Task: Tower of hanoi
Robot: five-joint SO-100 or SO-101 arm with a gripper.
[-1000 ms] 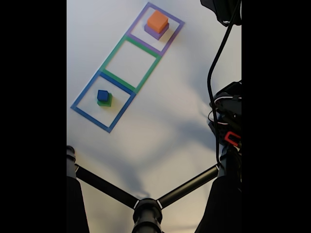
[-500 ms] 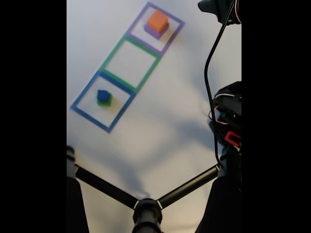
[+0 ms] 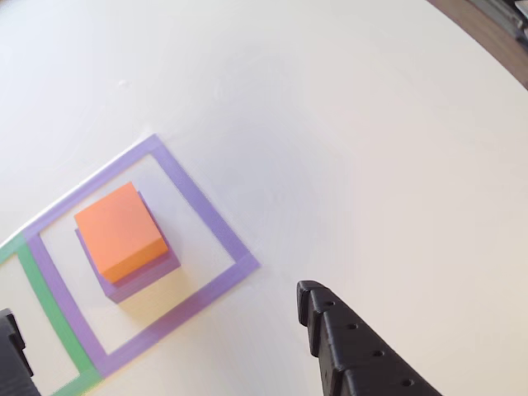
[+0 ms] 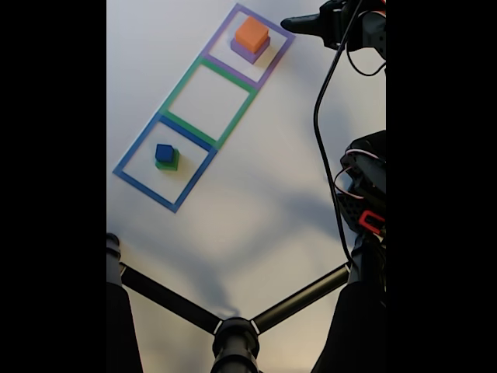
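Fixed view, left to right: in the left middle of the frame a blue-outlined square [image 4: 164, 162] lies flat on the white table [image 4: 256, 194], and inside it a small blue cube [image 4: 164, 152] sits on a slightly wider green block [image 4: 169, 163]. Up and to the right, a green-outlined square [image 4: 208, 95] adjoins it. Next along the same diagonal, near the top centre, a purple-outlined square [image 4: 249, 44] holds an orange cube [image 4: 252, 33] stacked on a purple block [image 4: 248, 51]. At the upper right, the black gripper [image 4: 299, 26] reaches leftward, its tip just beside the purple outline's right corner and apart from the stack. A black cable [image 4: 326, 148] hangs down the right side.

Other view: at the lower left the orange cube [image 3: 120, 231] rests on the purple block [image 3: 144, 276] within the purple outline [image 3: 206, 214]. One black finger [image 3: 351, 346] enters from the bottom centre, another [image 3: 12, 355] sits at the lower left edge; they stand wide apart, holding nothing.
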